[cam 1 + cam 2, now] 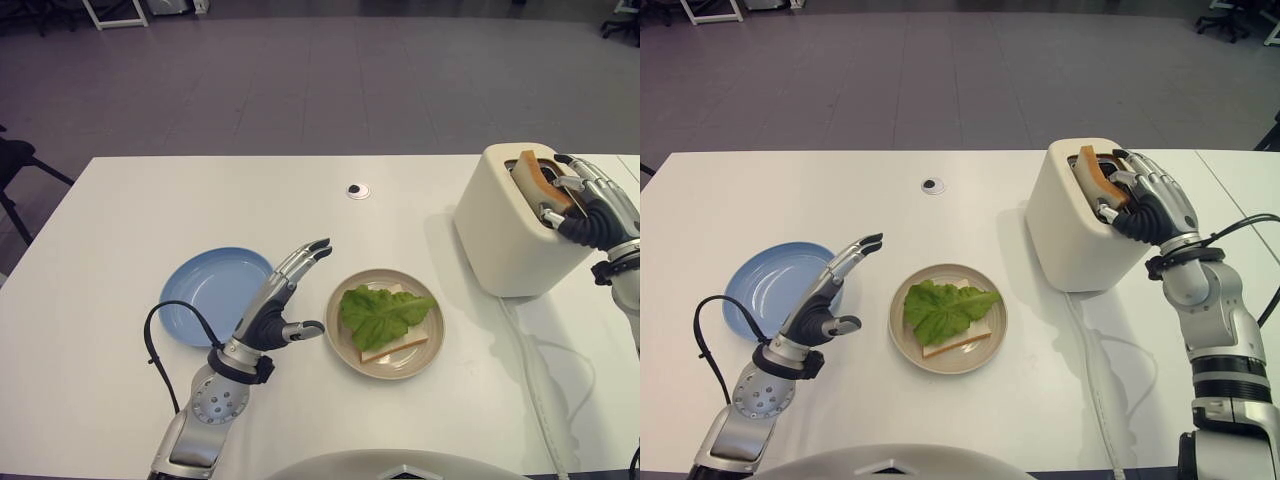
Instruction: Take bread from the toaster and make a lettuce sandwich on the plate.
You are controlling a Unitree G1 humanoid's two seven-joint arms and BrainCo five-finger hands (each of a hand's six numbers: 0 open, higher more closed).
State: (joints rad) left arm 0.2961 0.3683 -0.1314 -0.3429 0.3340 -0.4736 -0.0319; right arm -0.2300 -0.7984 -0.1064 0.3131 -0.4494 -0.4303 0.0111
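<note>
Golden-crusted, light and crumbly: hold the bread slice (pixel 1092 170) gently by its flat faces, upright in the toaster (pixel 1065 235) near the bench's (pixel 940 215) right edge, fingers of the right hand (pixel 1155 205) still open around its top, left hand (pixel 825 310) spread and empty beside the plate (pixel 1000 325).

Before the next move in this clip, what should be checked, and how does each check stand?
1. Grasp: right hand closed on toast slice: not ok; its fingers are still open around it.
2. Release: toast slice free of toaster: not ok; its lower part sits in the slot.
3. Base: lettuce leaf lies on bottom slice on beige plate: ok.
4. Clearance: left hand open, beside beige plate, not over it: ok.
5. Grip firmness: cannot tell.
</note>
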